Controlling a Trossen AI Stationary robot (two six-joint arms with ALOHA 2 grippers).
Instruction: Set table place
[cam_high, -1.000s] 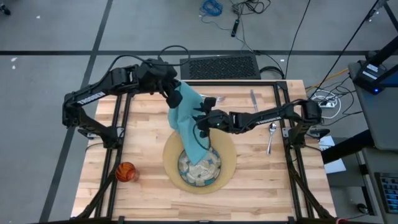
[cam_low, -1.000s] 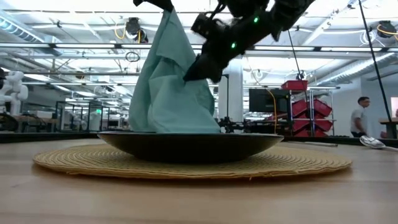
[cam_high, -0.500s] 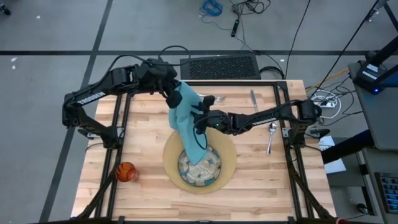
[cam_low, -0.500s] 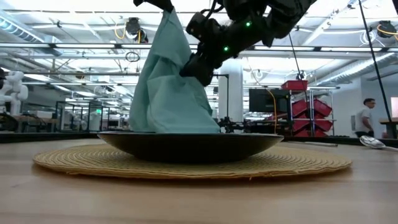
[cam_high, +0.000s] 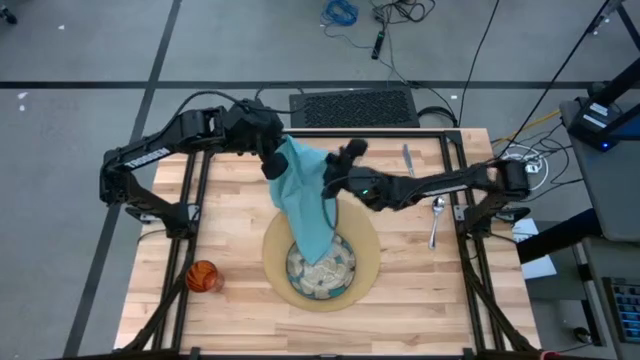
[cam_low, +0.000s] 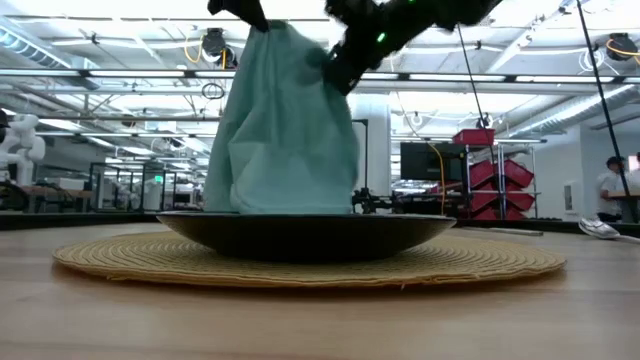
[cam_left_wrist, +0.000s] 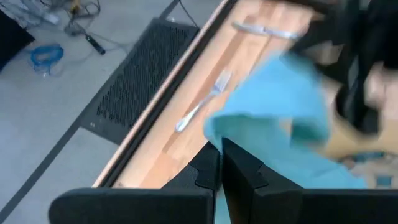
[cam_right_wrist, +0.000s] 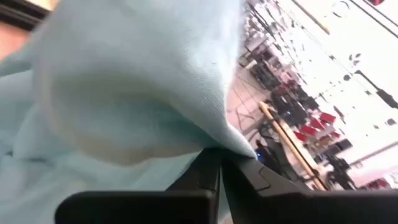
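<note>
Napkin (cam_high: 305, 205): light-blue cloth, pinched at its top by left gripper (cam_high: 272, 165) and right gripper (cam_high: 330, 183) (both clamped), hanging below the jaws into the plate (cam_high: 320, 268) on the mat (cam_high: 368, 262).

Light-blue cloth napkin (cam_high: 305, 195): hanging bunched over greenish patterned plate (cam_high: 322, 272) on round tan mat (cam_high: 368, 255); small orange cup (cam_high: 202, 276) near tabletop corner.

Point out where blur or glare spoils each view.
Left wrist view: motion blur smears the napkin and the right arm; the fork is soft. Right wrist view: the napkin is blurred up close and the room behind washes out. Low view: ceiling lights glare. High view: sharp.
</note>
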